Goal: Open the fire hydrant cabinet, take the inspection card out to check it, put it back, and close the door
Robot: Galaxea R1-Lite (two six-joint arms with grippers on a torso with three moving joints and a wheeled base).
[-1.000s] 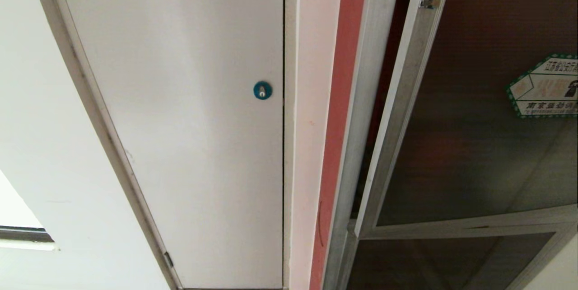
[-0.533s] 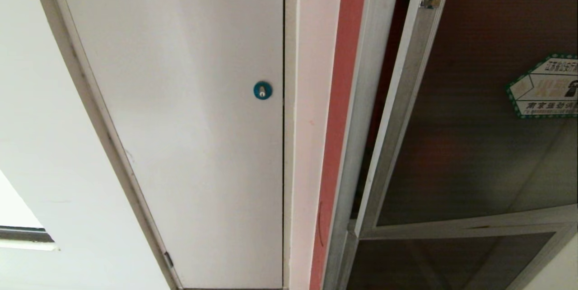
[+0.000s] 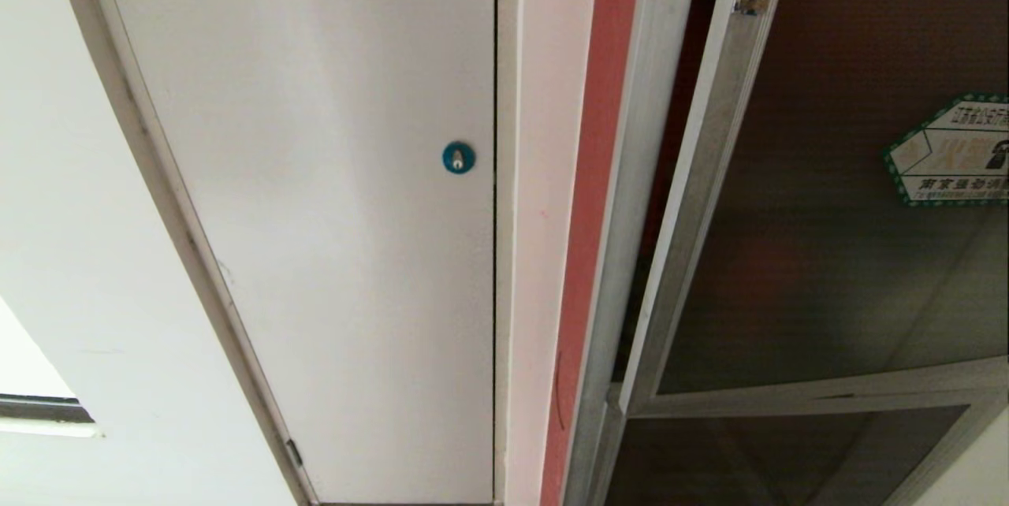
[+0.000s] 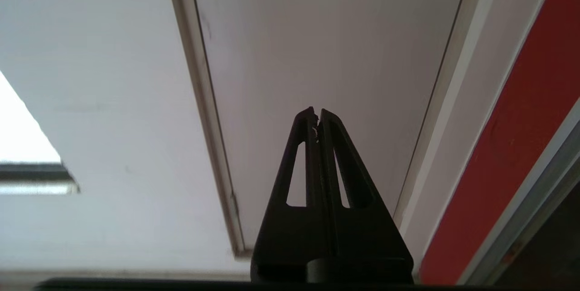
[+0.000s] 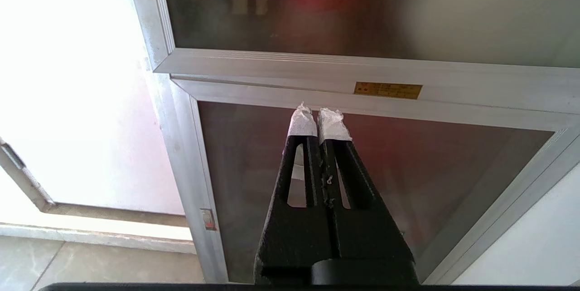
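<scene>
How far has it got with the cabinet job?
Hard to say. The door looks slightly ajar from the cabinet frame. No card is visible. The left gripper and right gripper are shut, empty, touching nothing. At least closing the door remains.

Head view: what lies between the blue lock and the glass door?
Between blue lock and door: white jamb, red strip, silver frame.

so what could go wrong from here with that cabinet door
1. The door stands slightly ajar from the fire hydrant cabinet; a push meant to open it might shut it instead.
2. Both the left gripper and right gripper are shut, so neither can hook the frame edge yet.
3. The inspection card is not visible, so reaching inside would be blind.
</scene>
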